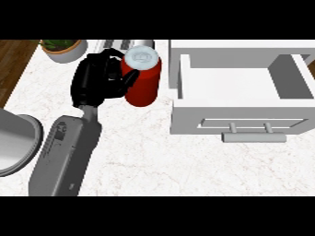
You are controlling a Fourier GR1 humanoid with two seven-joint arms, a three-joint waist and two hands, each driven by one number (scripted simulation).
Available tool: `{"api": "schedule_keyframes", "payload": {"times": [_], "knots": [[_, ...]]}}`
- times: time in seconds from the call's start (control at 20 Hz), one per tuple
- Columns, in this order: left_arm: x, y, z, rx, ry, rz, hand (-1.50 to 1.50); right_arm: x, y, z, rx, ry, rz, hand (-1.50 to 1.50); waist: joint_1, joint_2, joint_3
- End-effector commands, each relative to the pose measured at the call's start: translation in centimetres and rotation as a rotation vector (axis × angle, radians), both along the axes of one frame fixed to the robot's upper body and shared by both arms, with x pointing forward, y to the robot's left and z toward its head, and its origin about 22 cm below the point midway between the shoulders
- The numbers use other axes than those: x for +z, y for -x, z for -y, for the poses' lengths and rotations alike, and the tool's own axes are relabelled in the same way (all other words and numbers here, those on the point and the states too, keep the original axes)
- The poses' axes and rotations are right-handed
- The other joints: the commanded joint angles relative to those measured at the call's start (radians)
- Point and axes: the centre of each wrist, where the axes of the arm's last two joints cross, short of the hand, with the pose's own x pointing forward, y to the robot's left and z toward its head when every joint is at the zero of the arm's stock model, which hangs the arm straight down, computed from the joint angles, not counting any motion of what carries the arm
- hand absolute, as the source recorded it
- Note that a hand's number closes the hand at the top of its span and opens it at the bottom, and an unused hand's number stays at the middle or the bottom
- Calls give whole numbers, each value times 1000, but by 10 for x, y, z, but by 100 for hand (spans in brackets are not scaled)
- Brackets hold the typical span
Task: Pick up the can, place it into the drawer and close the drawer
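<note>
Red can [144,83] with a pale lid, upright or nearly so, near the far edge of the white marbled desk [187,161], just left of the drawer. Black left hand [100,80] pressed against the can's left side, fingers curled round it, thumb reaching toward the red wall; whether the can's base touches the desk is impossible to tell. Grey forearm [68,147] running down from that hand to the lower left of the view.

White drawer [245,76] pulled open to the right of the can, its inside bare and white, grey side wall visible on the right. Front panel facing the lower edge, with a grey bar handle [253,136] jutting out on 2 short posts. Can outside the drawer, close beside its left wall.

Potted green plant [63,48] in a pale pot at the far left corner, just behind the hand. Large grey rounded body [4,143] at the left edge, partly cut off. Dark wooden floor [0,64] beyond the desk on the left. No right hand anywhere in view.
</note>
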Motion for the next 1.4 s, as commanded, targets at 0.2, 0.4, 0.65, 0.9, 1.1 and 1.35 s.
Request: {"api": "schedule_keyframes", "payload": {"times": [0.2, 0.4, 0.65, 0.9, 1.1, 1.35], "knots": [[78, -12, 37, -8, -15, 13, 150, -6, 1, 9, 1, -7, -5, -150, -11, 4, 0], [87, -7, 67, -28, -32, 25, 150, -8, -3, -3, 5, -22, 13, -150, -15, 3, 0], [103, -32, 95, -21, -38, 40, 150, -13, -19, -3, 10, -18, 16, -150, -23, 8, 0], [95, -36, 107, -8, -63, 28, 150, 7, -9, -16, 44, -9, 6, -150, -25, 7, -1], [114, -44, 127, -17, -64, 31, 150, -4, -29, -12, 9, -3, 8, -150, -21, 9, 0], [114, -44, 148, 0, -79, 21, 150, 3, -27, -7, 47, -3, 24, -150, -37, 10, 0]]}}
